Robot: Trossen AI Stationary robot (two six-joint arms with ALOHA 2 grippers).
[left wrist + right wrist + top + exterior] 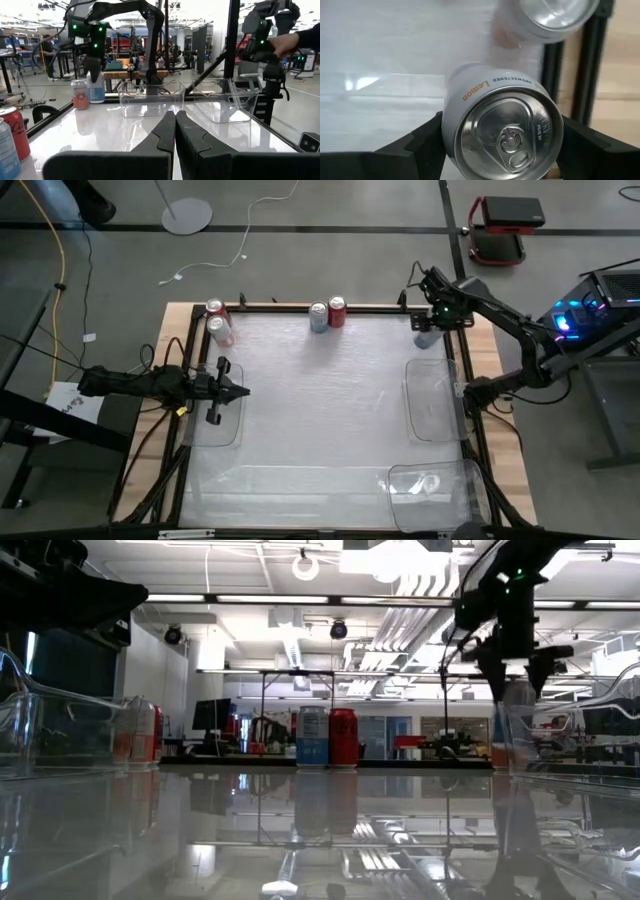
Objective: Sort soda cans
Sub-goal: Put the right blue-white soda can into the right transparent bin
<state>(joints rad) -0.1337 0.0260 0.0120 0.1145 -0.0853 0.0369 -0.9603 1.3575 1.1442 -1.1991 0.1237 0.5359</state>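
Two cans, one red (215, 308) and one pale pink-white (219, 330), stand at the far left corner. A silver can (318, 317) and a red can (337, 311) stand at the far edge's middle. My right gripper (432, 323) is at the far right corner, shut on a white-and-silver can (502, 125) that is beside a pale pink can (545, 15). Both cans also show in the left wrist view, the white one (95, 89) and the pink one (80, 94). My left gripper (238, 390) is shut and empty above the left tray. My right gripper pinches the white-and-silver can by its two opposite sides, just below the top rim (451, 120), one finger (422, 145) on each side. The fingers come from above, pointing down. The can is upright; its base is a little off the table (95, 101).
Three clear plastic trays lie on the table: one at the left (215, 420), one at the right (435, 400), one at the near right corner (430, 485). A black frame (300, 306) runs along the table's edges. A person's hand (287, 42) shows beyond the right side.
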